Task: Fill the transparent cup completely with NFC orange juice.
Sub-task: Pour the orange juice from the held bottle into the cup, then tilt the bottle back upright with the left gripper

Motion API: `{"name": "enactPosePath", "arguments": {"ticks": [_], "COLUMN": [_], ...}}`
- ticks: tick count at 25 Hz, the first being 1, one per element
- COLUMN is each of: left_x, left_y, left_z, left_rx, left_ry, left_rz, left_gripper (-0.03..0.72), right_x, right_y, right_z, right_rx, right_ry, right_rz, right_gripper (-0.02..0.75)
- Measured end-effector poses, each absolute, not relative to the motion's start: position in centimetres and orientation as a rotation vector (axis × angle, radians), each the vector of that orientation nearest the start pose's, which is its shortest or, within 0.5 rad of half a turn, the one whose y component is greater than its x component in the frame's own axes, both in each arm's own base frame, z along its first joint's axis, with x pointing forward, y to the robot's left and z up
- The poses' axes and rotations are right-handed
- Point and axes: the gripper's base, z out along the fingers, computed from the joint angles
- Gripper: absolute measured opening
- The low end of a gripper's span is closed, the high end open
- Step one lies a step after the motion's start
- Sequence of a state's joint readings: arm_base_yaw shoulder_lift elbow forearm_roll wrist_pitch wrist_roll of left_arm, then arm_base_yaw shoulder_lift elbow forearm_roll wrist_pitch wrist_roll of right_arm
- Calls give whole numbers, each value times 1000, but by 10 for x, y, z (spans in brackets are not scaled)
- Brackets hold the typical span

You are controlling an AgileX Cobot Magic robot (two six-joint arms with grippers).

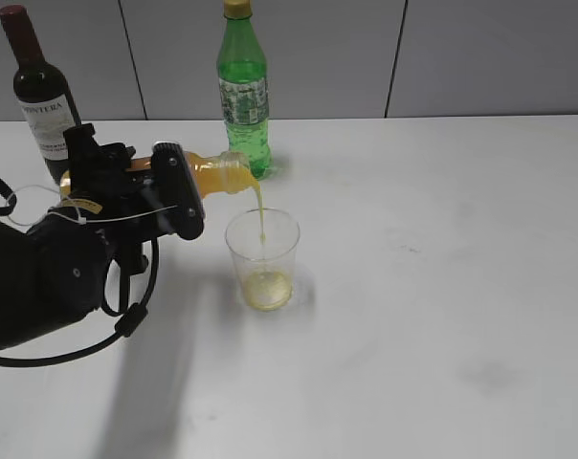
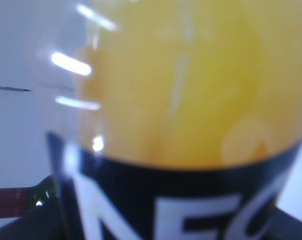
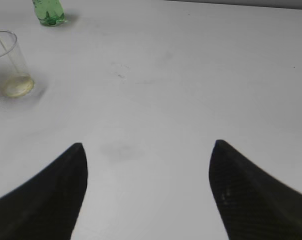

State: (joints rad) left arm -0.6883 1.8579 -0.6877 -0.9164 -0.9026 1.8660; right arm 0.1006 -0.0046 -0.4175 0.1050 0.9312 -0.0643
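The left hand (image 1: pixel 179 191) is clamped on the tipped NFC bottle (image 1: pixel 212 174), streaming orange juice (image 1: pixel 267 287) into the transparent cup (image 1: pixel 262 258) mid-worktop (image 1: pixel 442 287). The right hand (image 3: pixel 148 195), fingers apart, hovers over bare worktop on the right.

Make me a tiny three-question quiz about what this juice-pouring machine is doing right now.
1. True or false: the transparent cup is already full.
2. Which holds the NFC orange juice bottle? A: left gripper. B: right gripper.
3. Fill in: behind the cup stand a green soda bottle and a dark ____ bottle.

Key:
1. False; only a thin layer covers the bottom while a stream falls in.
2. A; the right gripper hangs open and empty over the table.
3. wine
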Motion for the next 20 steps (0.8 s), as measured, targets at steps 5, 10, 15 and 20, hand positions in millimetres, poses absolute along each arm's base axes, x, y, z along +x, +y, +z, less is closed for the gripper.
{"name": "enactPosePath", "arguments": {"ticks": [5, 10, 15, 20], "left_x": [279, 279, 279, 279], "left_y": [-156, -156, -155, -154], "left_z": [140, 140, 141, 141], "left_rx": [1356, 1389, 1413, 1440], "left_ry": [1506, 1474, 1442, 1420], "left_rz": [1010, 1045, 1089, 1113], "left_gripper": [464, 464, 464, 464], "right_x": [8, 8, 8, 8], "right_y": [8, 8, 8, 8], "right_z": [265, 265, 265, 265], "right_rx": [-156, -156, -156, -156], "right_ry": [1985, 1985, 1985, 1985], "right_rz": [148, 148, 148, 148], "right_gripper": [587, 587, 587, 587]}}
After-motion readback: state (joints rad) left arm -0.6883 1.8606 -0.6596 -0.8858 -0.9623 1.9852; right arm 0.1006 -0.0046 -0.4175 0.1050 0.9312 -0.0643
